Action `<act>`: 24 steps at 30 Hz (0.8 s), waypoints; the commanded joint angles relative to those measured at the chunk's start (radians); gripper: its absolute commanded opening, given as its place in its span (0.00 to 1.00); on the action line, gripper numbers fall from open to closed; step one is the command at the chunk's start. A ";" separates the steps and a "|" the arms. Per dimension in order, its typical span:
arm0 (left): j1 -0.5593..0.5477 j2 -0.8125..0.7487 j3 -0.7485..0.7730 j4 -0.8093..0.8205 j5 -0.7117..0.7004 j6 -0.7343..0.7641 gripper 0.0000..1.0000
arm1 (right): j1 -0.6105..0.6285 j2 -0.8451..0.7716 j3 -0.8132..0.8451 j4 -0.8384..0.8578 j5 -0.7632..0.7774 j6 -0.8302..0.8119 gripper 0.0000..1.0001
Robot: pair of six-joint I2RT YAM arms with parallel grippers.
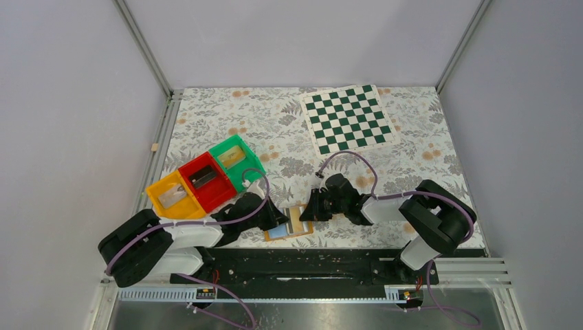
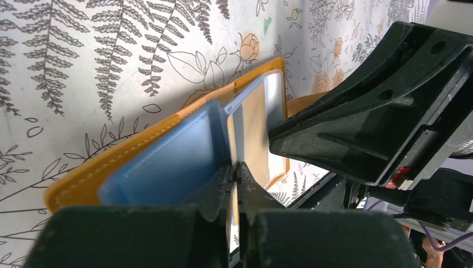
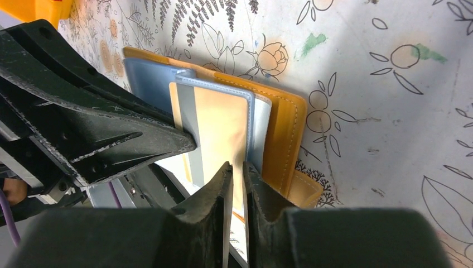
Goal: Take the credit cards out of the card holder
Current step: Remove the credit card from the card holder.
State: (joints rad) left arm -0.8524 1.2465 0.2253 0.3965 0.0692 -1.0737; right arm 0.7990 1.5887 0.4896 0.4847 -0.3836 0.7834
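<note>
The card holder [image 1: 300,231] lies open near the table's front edge, orange-tan outside and pale blue inside. In the left wrist view its orange border [image 2: 111,162] frames a blue pocket. My left gripper [image 1: 280,218] is shut [image 2: 235,170] on the thin edge of the tan card. A tan credit card [image 3: 223,123] with a grey band stands out of the pocket; it also shows in the left wrist view [image 2: 256,123]. My right gripper [image 1: 311,210] is closing [image 3: 238,170] on the card's near edge. The holder's orange cover [image 3: 287,139] lies just right of it. The two grippers face each other, tips almost touching.
A green-and-white chessboard [image 1: 347,118] lies at the back right. Yellow [image 1: 172,194], red [image 1: 205,180] and green [image 1: 234,158] bins stand in a row at the left, close to my left arm. The black base rail [image 1: 295,265] runs just in front of the holder.
</note>
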 commanded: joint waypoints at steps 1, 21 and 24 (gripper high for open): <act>-0.018 -0.030 0.009 0.059 0.027 -0.003 0.00 | 0.011 0.013 -0.008 0.010 -0.013 0.000 0.18; -0.010 -0.247 -0.083 -0.030 -0.008 -0.025 0.00 | -0.016 0.019 -0.026 -0.001 0.003 -0.010 0.12; -0.006 -0.245 -0.090 -0.023 -0.002 -0.035 0.00 | -0.018 0.017 -0.027 -0.001 0.003 -0.012 0.12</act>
State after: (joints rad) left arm -0.8642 1.0161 0.1471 0.3153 0.0669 -1.0924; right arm 0.7925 1.5951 0.4778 0.5064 -0.3954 0.7860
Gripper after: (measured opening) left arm 0.010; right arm 0.123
